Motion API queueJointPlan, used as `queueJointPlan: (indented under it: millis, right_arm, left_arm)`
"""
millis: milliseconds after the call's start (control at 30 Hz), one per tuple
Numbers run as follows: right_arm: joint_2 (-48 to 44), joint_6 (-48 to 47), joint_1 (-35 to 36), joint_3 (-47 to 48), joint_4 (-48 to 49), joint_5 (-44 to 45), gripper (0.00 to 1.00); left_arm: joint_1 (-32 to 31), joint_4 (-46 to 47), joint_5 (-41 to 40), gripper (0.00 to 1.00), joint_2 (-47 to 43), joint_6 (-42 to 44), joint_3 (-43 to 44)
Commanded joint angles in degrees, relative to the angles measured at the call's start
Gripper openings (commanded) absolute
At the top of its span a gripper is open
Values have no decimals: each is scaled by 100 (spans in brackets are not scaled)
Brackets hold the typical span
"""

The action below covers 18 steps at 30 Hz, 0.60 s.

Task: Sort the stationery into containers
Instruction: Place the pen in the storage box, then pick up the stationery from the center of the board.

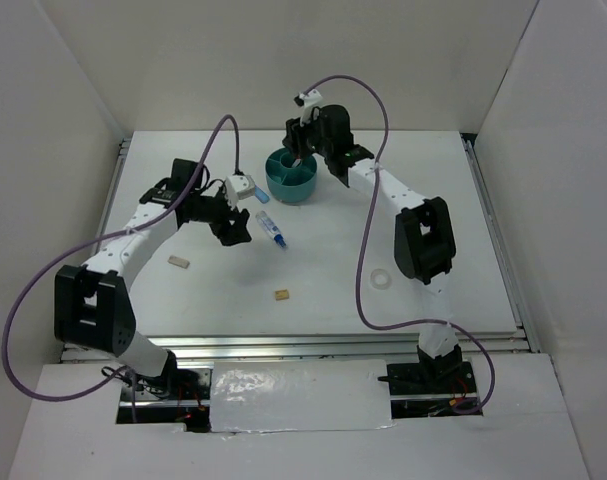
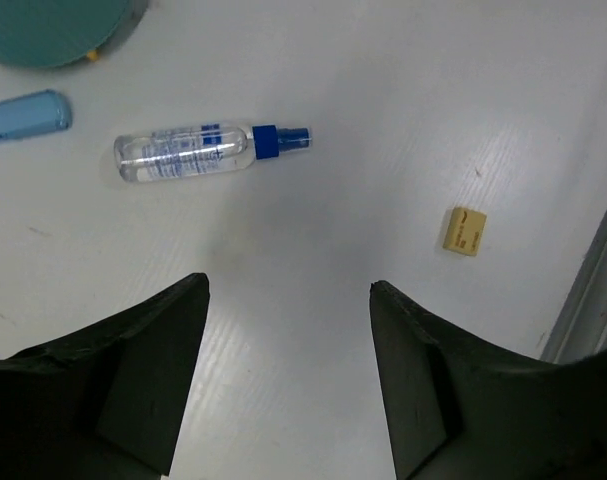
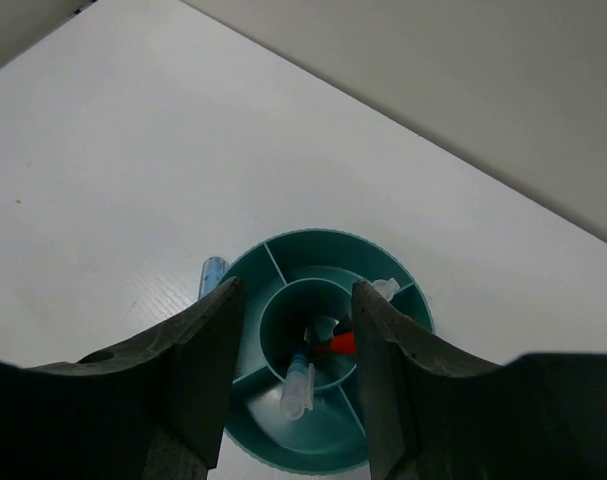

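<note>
Closest to the near edge of the table [image 1: 453, 230], a small tan block [image 1: 282, 295] lies flat near the middle. A second tan block [image 1: 179, 262] sits toward the left edge and a clear tape ring [image 1: 382, 279] toward the right. All three look light. The blocks are matte and square-edged, so a pinch across the short sides should hold. The ring is thin and probably slick, best taken across its wall. Further in, the left gripper [image 2: 288, 290] hangs empty, jaws spread wide, over bare table just short of a small spray bottle [image 2: 198, 153]. The bottle lies on its side, a clear barrel with blue print and a blue cap. Its smooth, hard, round plastic will likely roll, so the middle of the barrel looks the safest hold. Beyond it, a light blue eraser [image 2: 23, 115], soft-looking and rounded, lies just beside the teal organiser [image 3: 323, 240], a rigid, glossy round tub with divided outer compartments near the far edge. The right gripper [image 3: 297, 288] hovers above its central cup, jaws apart and holding nothing. That cup holds pale pens [image 3: 296, 385], leaning, and a red piece [image 3: 341, 345].
</note>
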Motion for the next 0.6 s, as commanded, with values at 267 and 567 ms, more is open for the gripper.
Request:
queueJointPlan:
  millis: [267, 567]
  right_arm:
    - [-2350, 1060, -1071, -769, -798, -1112, 55]
    - [-3784, 1157, -2109, -2282, -1291, -1622, 55]
  left_arm:
    - [-750, -2376, 41, 73, 1801, 5866, 2302]
    - [-1603, -2360, -1446, 65, 2663, 7425, 2463]
